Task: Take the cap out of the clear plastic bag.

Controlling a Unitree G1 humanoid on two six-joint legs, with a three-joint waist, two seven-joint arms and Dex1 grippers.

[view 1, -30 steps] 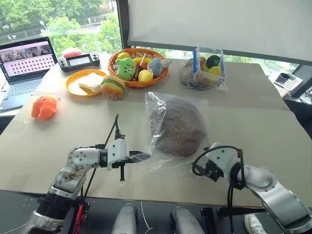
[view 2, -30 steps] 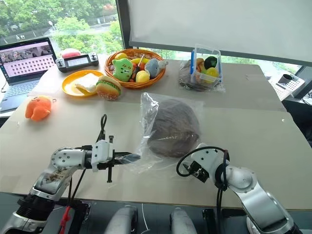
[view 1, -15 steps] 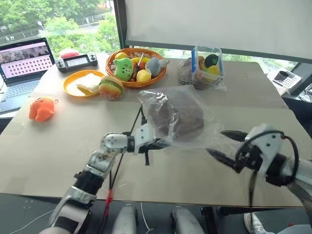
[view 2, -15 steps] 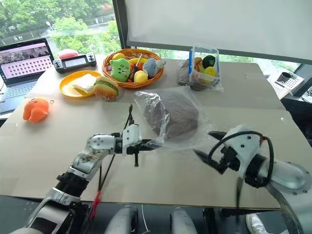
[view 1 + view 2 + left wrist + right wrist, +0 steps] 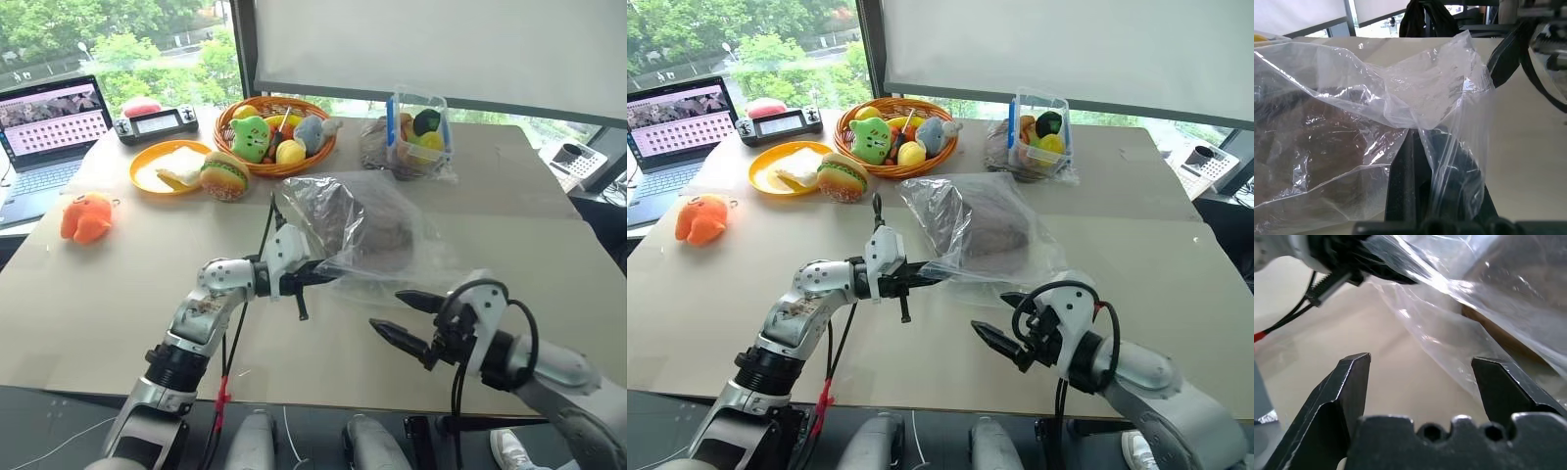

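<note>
Left claw clamped tight on a corner of the clear plastic bag, pinching the film between its black fingers and holding that edge lifted off the desk. Inside the bag, the cap, a dark-brown rounded lump, just beyond the left claw's tip and toward the far side of it, slumped against the film and resting low in the raised bag. From the left wrist camera, film draped over the closed fingers, cap dark behind the wrinkles, close beside the grip.

Right claw spread wide, gripping nothing, hovering above the desk just short of the bag's near loose edge, both tips pointing toward the left claw. From the right wrist camera, bag film hanging between and beyond the two parted fingers, not touching either.

Farther back on the desk: fruit basket, toy burger, yellow plate, orange plush, laptop, clear box with blue handle.
</note>
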